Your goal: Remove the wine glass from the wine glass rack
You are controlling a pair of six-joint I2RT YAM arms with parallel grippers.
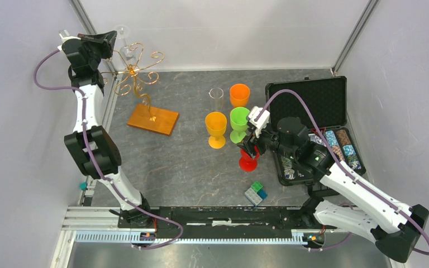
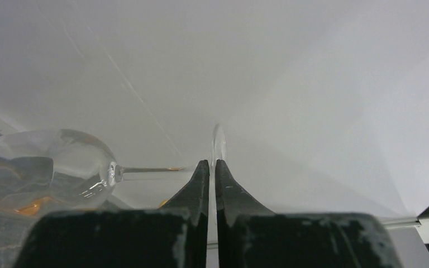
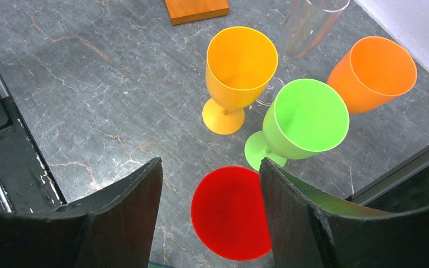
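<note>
The clear wine glass point(image 1: 124, 44) hangs high at the back left, beside the top of the wine glass rack point(image 1: 137, 71), a gold wire stand on an orange base point(image 1: 153, 119). My left gripper point(image 1: 105, 40) is shut on the rim of the glass's foot point(image 2: 219, 144). In the left wrist view the stem runs left from the gripper point(image 2: 212, 163) to the bowl point(image 2: 50, 167), with a glint of gold wire on the stem. My right gripper point(image 3: 211, 167) stands open over a red goblet point(image 3: 232, 212), holding nothing.
Yellow point(image 1: 216, 127), green point(image 1: 238, 121) and orange point(image 1: 239, 95) goblets and a clear flute point(image 1: 217, 98) stand mid-table. An open black case point(image 1: 313, 125) of chips lies at the right. A small block point(image 1: 255, 192) sits near the front edge. Walls stand close behind the left arm.
</note>
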